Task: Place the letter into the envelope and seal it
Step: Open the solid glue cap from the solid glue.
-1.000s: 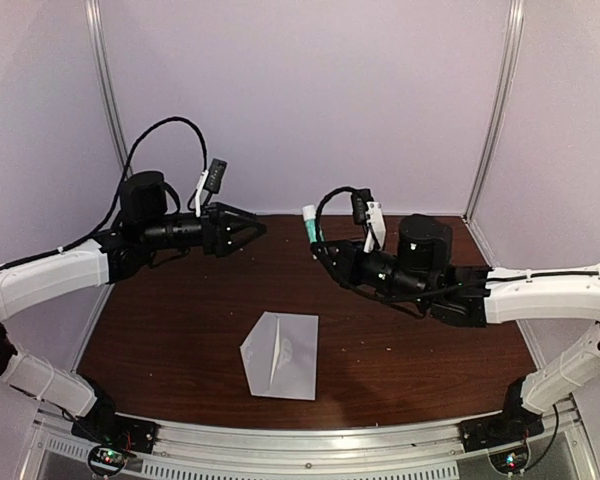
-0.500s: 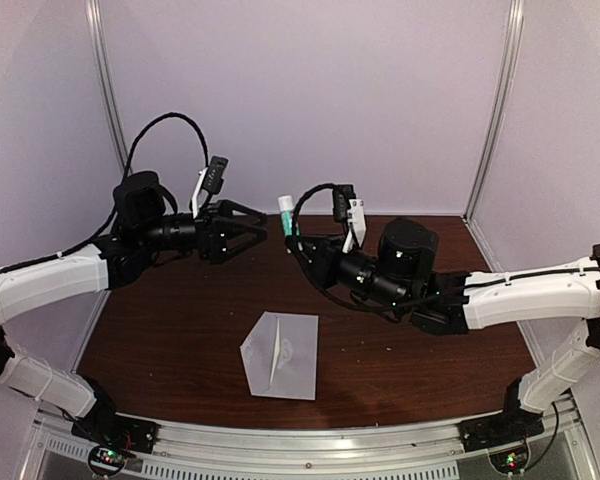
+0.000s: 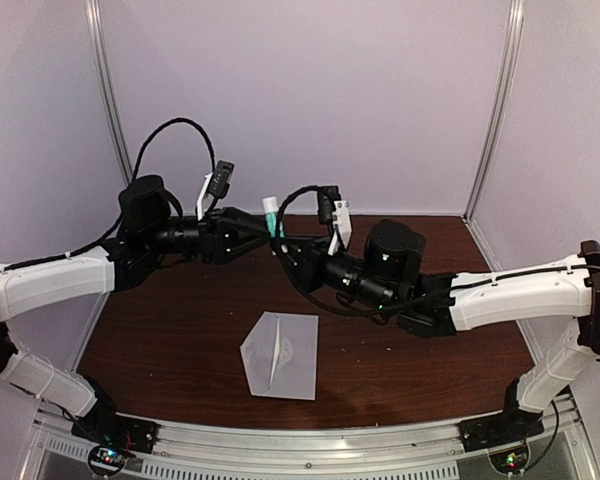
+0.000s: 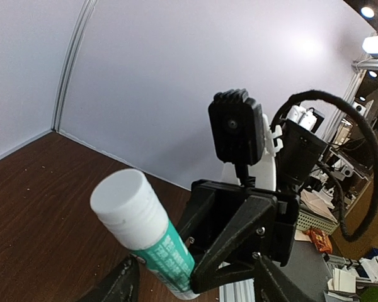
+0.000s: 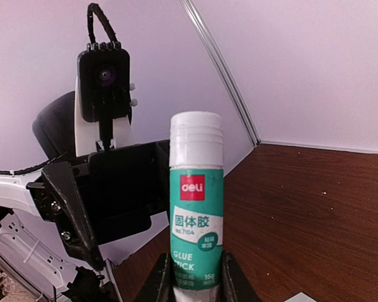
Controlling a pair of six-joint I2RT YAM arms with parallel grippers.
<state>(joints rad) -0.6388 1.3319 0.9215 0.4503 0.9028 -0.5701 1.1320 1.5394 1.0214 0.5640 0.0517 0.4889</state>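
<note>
While the right gripper [image 5: 195, 284] clamps a Deli glue stick [image 5: 196, 207], the left gripper [image 3: 252, 232] gapes near it;
only the overhead view shows the whole envelope [image 3: 283, 355], flat on the table [image 3: 160, 320].

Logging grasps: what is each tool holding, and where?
Right tool clamps the glue stick at its bottom end, cap free. Left tool open, holding nothing.

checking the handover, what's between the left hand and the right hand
The glue stick, shut in the right hand, cap near the open left hand; top view.
</note>
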